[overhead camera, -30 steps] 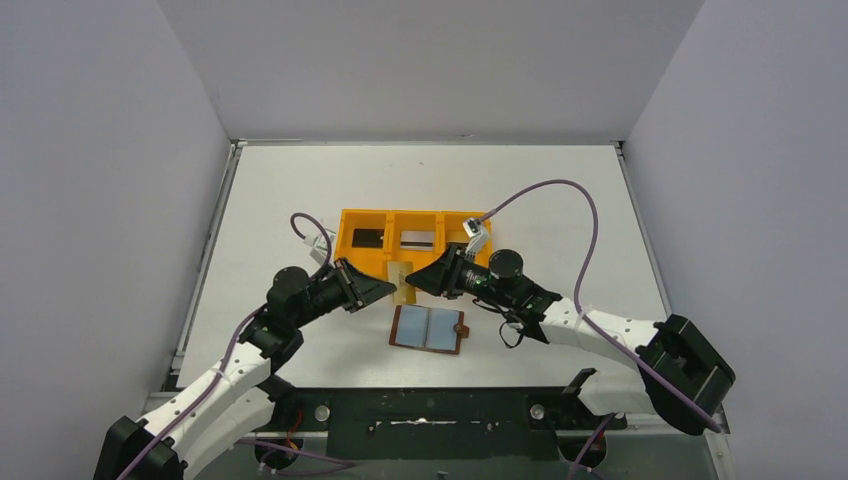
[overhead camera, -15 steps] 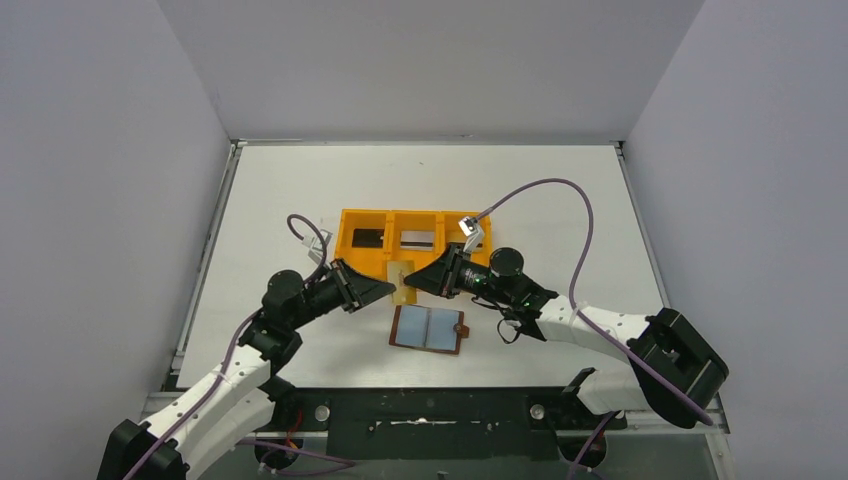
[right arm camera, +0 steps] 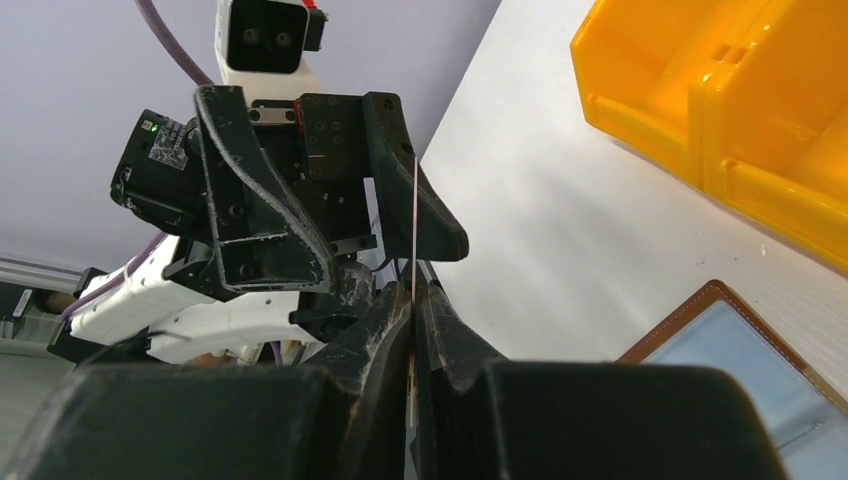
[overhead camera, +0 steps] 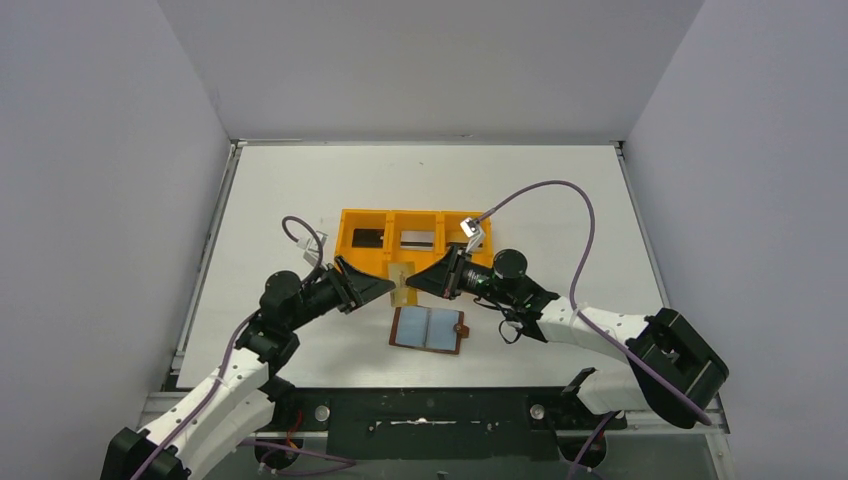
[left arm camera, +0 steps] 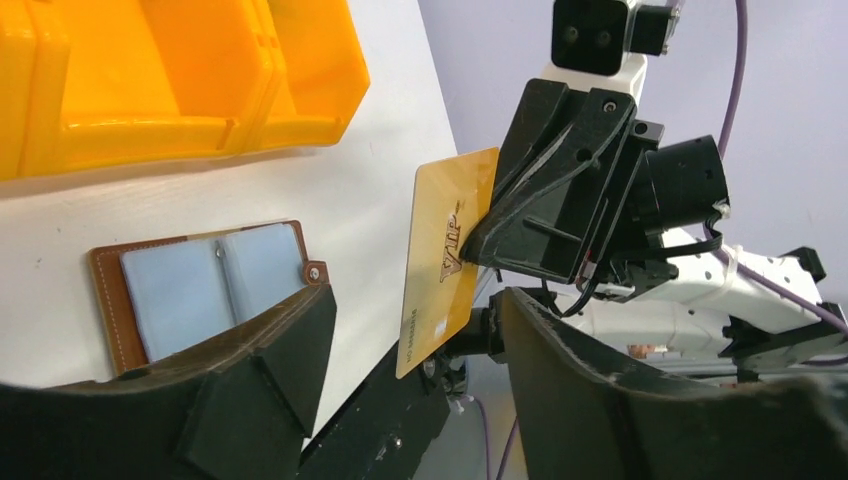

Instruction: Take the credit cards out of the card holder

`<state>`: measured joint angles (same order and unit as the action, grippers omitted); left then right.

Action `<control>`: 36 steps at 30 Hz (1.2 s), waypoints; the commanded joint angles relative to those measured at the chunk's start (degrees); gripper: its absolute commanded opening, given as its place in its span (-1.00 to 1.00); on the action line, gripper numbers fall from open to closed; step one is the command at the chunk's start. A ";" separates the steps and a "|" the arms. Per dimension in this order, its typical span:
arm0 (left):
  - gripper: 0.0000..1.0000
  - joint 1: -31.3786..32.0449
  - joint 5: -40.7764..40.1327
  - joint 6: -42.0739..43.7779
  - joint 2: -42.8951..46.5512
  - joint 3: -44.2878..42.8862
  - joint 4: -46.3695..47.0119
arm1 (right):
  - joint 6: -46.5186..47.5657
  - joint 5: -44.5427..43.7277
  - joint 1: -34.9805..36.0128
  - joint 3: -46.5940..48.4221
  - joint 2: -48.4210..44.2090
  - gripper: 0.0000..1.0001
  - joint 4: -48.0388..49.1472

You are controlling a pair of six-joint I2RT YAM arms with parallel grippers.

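A tan-gold credit card (overhead camera: pixel 402 282) hangs upright above the table between both grippers. My right gripper (overhead camera: pixel 414 283) is shut on its right edge; in the right wrist view the card (right arm camera: pixel 413 225) shows edge-on, pinched at the fingertips (right arm camera: pixel 412 300). My left gripper (left arm camera: pixel 415 305) stands open around the gold card (left arm camera: pixel 445 255), both fingers apart from it. The card holder (overhead camera: pixel 430 328) lies open on the table below, pale blue pockets up. A black card (overhead camera: pixel 368 238) and a silvery grey card (overhead camera: pixel 417 238) lie in the tray.
The orange three-compartment tray (overhead camera: pixel 345 250) stands just behind the grippers, and its right compartment is partly hidden by the right wrist. Purple cables arc over both arms. White walls enclose the table on three sides.
The left gripper has opened and let go of the gold card. The right gripper has shut on the card's other edge. Both arms barely shifted.
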<state>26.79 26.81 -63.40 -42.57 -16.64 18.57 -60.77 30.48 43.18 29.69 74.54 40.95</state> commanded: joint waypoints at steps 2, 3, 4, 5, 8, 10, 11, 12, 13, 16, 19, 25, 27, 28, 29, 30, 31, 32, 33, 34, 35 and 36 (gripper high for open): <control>0.43 -0.83 -4.61 5.11 3.05 -4.54 -8.89 | 1.39 -2.03 -0.47 0.04 -2.03 -1.00 0.01; 0.47 -0.85 -5.86 6.78 3.34 -5.72 -11.84 | 2.35 -2.66 -0.54 0.26 -2.62 -1.00 -1.76; 0.49 -0.93 -7.47 8.69 3.37 -7.08 -15.47 | 3.53 -3.42 -0.59 0.74 -3.31 -1.00 -4.22; 0.51 -0.94 -9.24 10.65 3.39 -8.68 -19.08 | 5.24 -4.66 -0.64 1.63 -4.19 -1.00 -7.16; 0.59 -0.95 -16.85 16.24 3.14 -13.42 -30.75 | 12.29 -11.22 -0.66 4.93 -7.11 -1.00 -19.86; 0.69 -0.95 -21.35 18.81 3.23 -15.85 -36.46 | 17.31 -16.65 -0.64 7.59 -8.99 -1.00 -28.07; 0.71 -0.95 -23.29 19.90 3.50 -16.55 -38.26 | 19.89 -19.69 -0.57 8.70 -9.68 -1.00 -31.97; 0.73 -0.95 -24.66 20.46 3.87 -17.11 -39.78 | 22.29 -22.67 -0.59 9.90 -10.38 -1.00 -35.14; 0.74 -0.99 -25.79 20.53 4.40 -17.34 -41.09 | 24.74 -25.37 -0.56 11.04 -10.80 -1.00 -38.39; 0.76 -1.01 -26.95 20.26 6.30 -16.52 -41.23 | 34.67 -32.13 -0.46 14.17 -11.54 -1.00 -45.09; 0.77 -1.03 -26.55 18.91 7.71 -15.04 -40.13 | 45.03 -38.12 -0.45 16.31 -11.83 -1.00 -47.31; 0.78 -1.03 -25.02 17.40 7.49 -13.59 -38.54 | 70.63 -40.17 1.10 18.27 -9.71 -1.00 -49.30; 0.78 -1.03 -24.85 17.51 7.23 -13.74 -38.57 | 76.28 -40.41 1.66 19.22 -8.18 -1.00 -51.09; 0.78 -1.03 -24.76 17.52 7.07 -13.76 -38.67 | 78.92 -40.40 1.97 19.75 -7.24 -1.00 -51.93; 0.78 -1.03 -24.67 17.58 6.93 -13.70 -38.63 | 80.98 -41.00 2.20 20.07 -6.36 -1.00 -52.49; 0.78 -1.03 -24.40 17.60 6.70 -13.61 -38.53 | 82.60 -41.75 2.43 20.36 -5.48 -1.00 -52.62; 0.78 -1.03 -24.17 17.60 6.52 -13.53 -38.44 | 84.28 -41.82 2.56 20.44 -4.63 -1.00 -52.76; 0.78 -1.03 -23.83 17.53 6.12 -13.44 -38.38 | 86.11 -41.25 2.65 20.49 -3.96 -1.00 -52.82; 0.78 -1.08 -23.45 17.47 5.85 -13.35 -38.33 | 88.24 -40.59 2.74 20.43 -3.30 -1.00 -52.73; 0.78 -1.12 -23.06 17.39 5.51 -13.26 -38.21 | 90.16 -40.21 2.71 20.34 -2.66 -1.00 -52.55; 0.78 -1.12 -22.54 17.23 5.17 -13.18 -38.13 | 91.68 -40.17 2.70 20.18 -1.98 -1.00 -51.92; 0.78 -1.12 -22.12 17.13 4.91 -13.11 -38.00 | 92.98 -40.14 2.62 20.12 -1.33 -1.00 -50.98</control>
<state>26.09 2.50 -46.04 -36.91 -29.65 -21.34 20.73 -8.32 45.54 47.88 71.53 -11.53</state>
